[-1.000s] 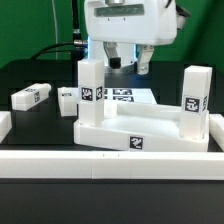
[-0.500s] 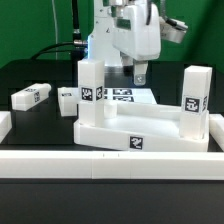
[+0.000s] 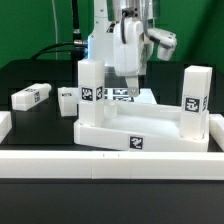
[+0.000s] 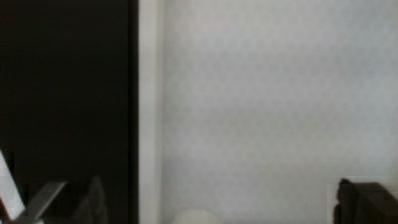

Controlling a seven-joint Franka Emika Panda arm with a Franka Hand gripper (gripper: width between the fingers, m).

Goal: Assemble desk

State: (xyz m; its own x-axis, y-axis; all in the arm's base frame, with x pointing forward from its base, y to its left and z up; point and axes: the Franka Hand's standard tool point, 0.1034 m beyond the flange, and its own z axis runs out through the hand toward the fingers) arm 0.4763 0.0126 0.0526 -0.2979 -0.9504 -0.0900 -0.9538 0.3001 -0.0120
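The white desk top [image 3: 150, 128] lies on the black table with its rim up. Two square legs stand upright in its corners, one on the exterior view's left [image 3: 91, 86] and one on the right [image 3: 195, 98]. Two loose tagged legs [image 3: 31, 96] [image 3: 67, 101] lie on the table to the left. My gripper [image 3: 131, 80] hangs above the back edge of the desk top, between the two standing legs, touching nothing. In the wrist view my gripper [image 4: 222, 200] is open and empty, over a plain white surface [image 4: 267, 100].
The marker board [image 3: 124, 95] lies behind the desk top, under the gripper. A long plain white rail [image 3: 110, 166] runs along the front, with short white rails at both sides [image 3: 4, 124] [image 3: 218, 126]. Cables hang at the back left.
The wrist has turned about its axis and the gripper has come lower and toward the exterior view's right, over the desk top's back edge. The desk parts have not moved.
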